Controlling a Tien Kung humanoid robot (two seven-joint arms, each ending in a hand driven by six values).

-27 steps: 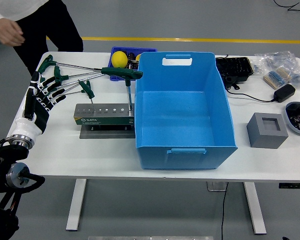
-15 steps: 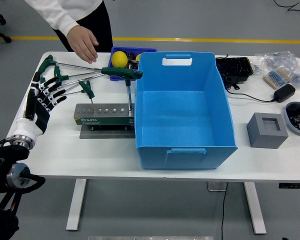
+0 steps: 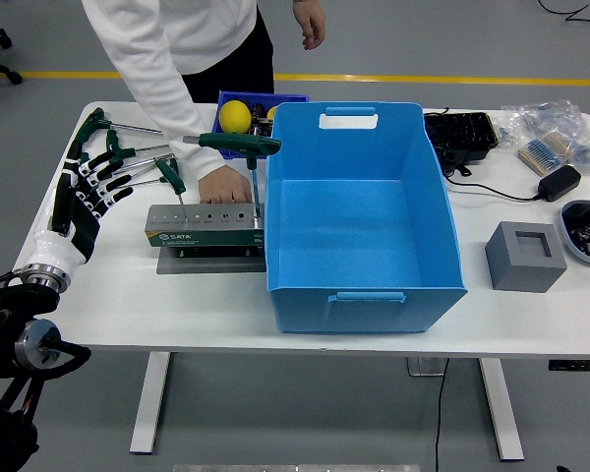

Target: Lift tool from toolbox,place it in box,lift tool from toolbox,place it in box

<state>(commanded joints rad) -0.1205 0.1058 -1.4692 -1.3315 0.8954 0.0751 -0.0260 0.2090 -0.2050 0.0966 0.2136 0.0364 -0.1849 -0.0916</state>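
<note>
The left hand [image 3: 84,197] is held over the table's left edge with its fingers spread, grasping nothing. The toolbox [image 3: 203,225], a grey holder block, is set near the middle of the table's left half, with one green-handled T-wrench [image 3: 240,145] standing upright in its right end. Further T-handled wrenches [image 3: 128,157] are laid flat towards the far left corner. The blue box [image 3: 359,211] is placed just right of the toolbox. A person's hand [image 3: 222,185] is rested against the toolbox's far side.
</note>
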